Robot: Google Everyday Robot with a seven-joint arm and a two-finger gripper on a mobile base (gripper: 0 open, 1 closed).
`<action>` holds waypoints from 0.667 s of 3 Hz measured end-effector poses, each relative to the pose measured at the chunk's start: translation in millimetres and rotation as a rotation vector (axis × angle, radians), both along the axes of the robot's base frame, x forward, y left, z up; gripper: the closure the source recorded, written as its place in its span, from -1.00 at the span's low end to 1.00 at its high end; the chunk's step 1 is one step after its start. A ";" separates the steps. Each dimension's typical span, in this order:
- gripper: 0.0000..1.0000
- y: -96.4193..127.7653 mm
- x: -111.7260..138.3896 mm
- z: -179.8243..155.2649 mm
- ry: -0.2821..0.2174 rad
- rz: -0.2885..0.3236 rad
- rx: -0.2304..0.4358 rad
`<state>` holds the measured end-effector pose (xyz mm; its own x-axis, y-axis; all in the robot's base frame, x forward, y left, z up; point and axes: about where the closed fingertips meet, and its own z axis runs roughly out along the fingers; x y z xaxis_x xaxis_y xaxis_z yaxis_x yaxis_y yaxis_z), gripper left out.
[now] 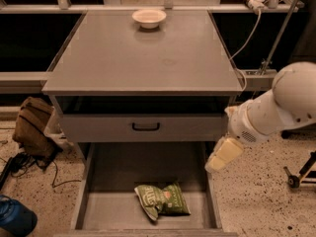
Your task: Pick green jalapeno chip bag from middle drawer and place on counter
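The hand (pixel 223 155) hovers over the right wall of the middle drawer (pixel 118 174), grip state unclear; the green jalapeno chip bag (pixel 162 200) lies inside.

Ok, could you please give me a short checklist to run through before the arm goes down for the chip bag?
1. The middle drawer is pulled open: ok.
2. The green jalapeno chip bag lies in plain view on the drawer floor, near the front: ok.
3. The gripper is above the bag: not ok; it hangs by the drawer's right wall, up and right of the bag.
4. The bag lies forward of the drawer front above: ok.
5. The counter has room; the white bowl sits at its far edge: ok.
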<state>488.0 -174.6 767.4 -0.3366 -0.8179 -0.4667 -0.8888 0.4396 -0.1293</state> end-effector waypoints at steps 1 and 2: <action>-1.00 12.6 -1.7 -27.6 0.021 -0.017 0.074; -1.00 12.6 -1.7 -27.6 0.021 -0.017 0.074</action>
